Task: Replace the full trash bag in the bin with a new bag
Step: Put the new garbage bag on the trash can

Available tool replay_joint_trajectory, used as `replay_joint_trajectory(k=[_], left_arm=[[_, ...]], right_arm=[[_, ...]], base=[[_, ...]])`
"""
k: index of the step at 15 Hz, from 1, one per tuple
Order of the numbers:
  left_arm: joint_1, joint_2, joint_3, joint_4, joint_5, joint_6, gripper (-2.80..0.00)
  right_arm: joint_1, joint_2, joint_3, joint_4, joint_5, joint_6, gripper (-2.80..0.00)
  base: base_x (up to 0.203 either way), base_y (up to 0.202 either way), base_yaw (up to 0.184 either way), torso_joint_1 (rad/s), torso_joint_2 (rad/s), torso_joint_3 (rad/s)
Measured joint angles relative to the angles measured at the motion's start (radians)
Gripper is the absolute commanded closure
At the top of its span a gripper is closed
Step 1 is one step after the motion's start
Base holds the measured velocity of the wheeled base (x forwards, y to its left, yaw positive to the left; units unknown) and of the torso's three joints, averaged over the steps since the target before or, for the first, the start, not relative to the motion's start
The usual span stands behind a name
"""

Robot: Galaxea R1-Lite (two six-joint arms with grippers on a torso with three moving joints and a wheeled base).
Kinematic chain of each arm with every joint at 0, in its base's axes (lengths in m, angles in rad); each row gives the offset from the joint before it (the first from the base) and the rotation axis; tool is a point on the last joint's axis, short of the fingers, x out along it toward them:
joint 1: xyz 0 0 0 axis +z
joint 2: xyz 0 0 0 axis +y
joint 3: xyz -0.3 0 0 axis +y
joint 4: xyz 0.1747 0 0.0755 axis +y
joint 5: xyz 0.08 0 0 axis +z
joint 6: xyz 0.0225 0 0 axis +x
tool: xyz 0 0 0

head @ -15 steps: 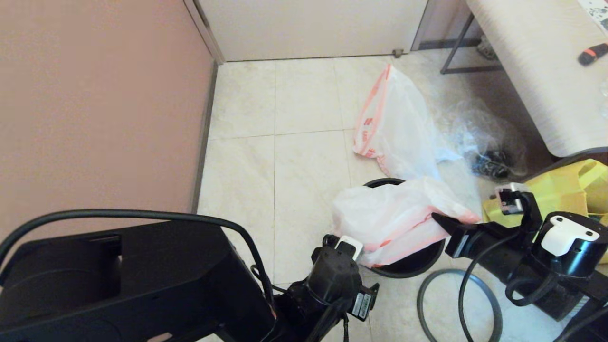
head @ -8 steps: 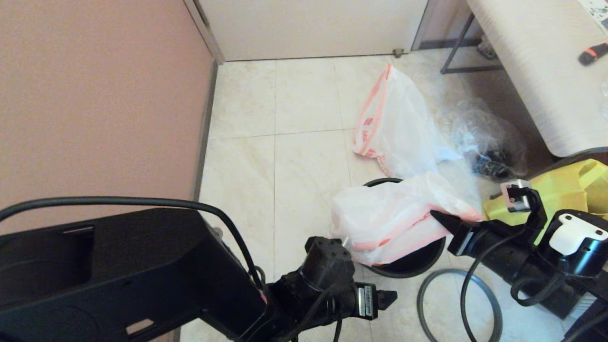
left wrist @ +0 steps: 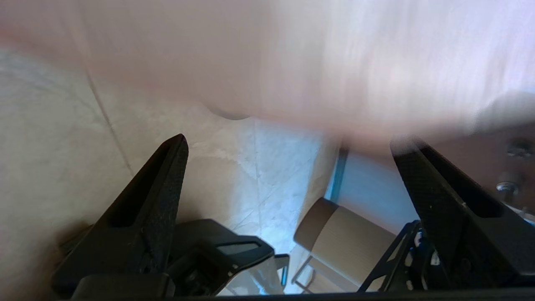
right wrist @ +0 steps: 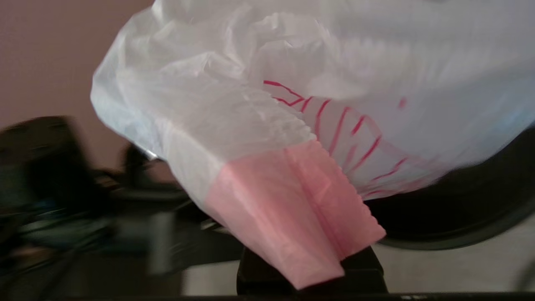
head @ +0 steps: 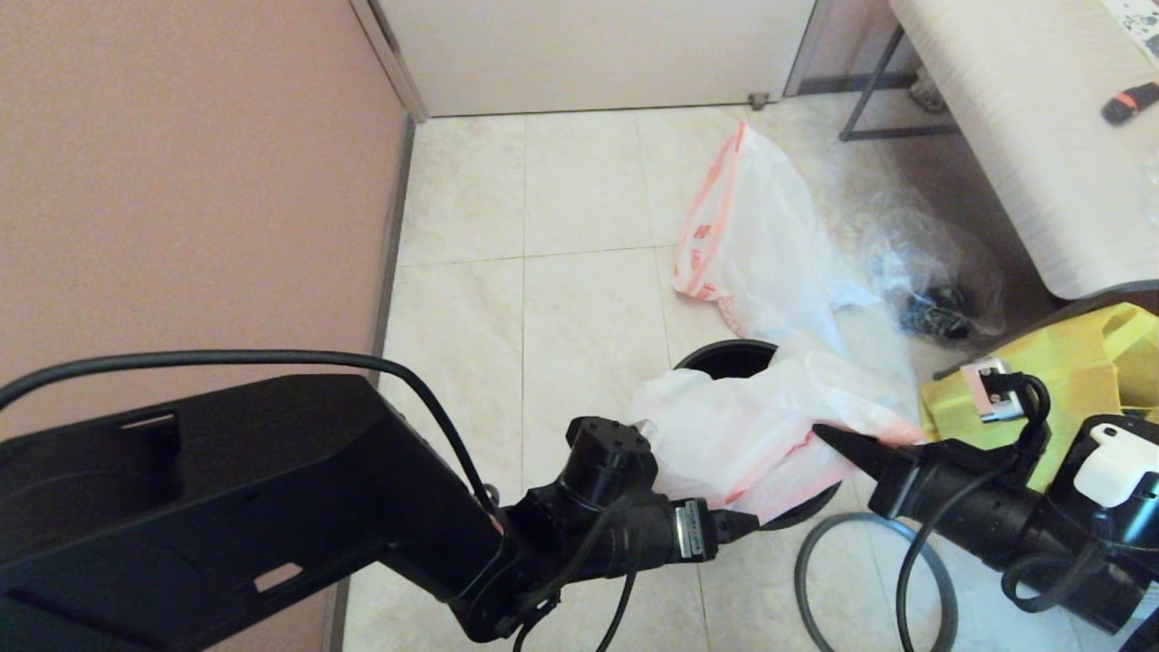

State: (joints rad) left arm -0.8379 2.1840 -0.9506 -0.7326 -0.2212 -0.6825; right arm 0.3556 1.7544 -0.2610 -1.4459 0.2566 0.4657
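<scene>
The new bag (head: 742, 435), thin white plastic with a pink edge band, lies draped over the black bin (head: 729, 358); only parts of the bin's rim show. My right gripper (head: 838, 439) is shut on the bag's pink band (right wrist: 292, 209) at the bin's right side. Low at the bag's near-left edge is my left gripper (head: 738, 523). In the left wrist view its fingers (left wrist: 167, 175) stand wide apart with nothing between them and the bag (left wrist: 292, 62) just ahead. The full trash bag (head: 761, 244) sits on the floor behind the bin.
The bin's grey hoop ring (head: 815, 561) lies on the floor at the near right. A clear bag with dark items (head: 933, 290) and a yellow tote (head: 1068, 380) are to the right, under a table (head: 1023, 118). A pink wall (head: 181, 199) closes the left.
My left arm turned its gripper at the bag's near edge while it opened wider. The right gripper drew the bag slightly nearer, uncovering the bin's far rim.
</scene>
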Motion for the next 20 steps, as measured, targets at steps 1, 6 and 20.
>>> replay_joint_trajectory(k=[1,6,20], left_arm=[[0.0,0.004,-0.008,-0.001,-0.002,-0.002,-2.8],[0.011,0.008,-0.025,-0.004,0.047,-0.004,-2.8],[0.138,0.049,-0.539,0.326,0.217,0.068,-2.8]], right_arm=[[0.001,-0.01,0.007,0.0,0.044,0.038,0.0],[0.0,-0.035,0.022,-0.002,0.119,0.076,0.0],[-0.051,0.116,0.018,-0.02,0.12,-0.016,0.0]], base=[[0.0,0.0,0.0,0.0,0.0,0.0],[0.0,0.0,0.0,0.0,0.0,0.0],[0.0,0.0,0.0,0.0,0.0,0.0]])
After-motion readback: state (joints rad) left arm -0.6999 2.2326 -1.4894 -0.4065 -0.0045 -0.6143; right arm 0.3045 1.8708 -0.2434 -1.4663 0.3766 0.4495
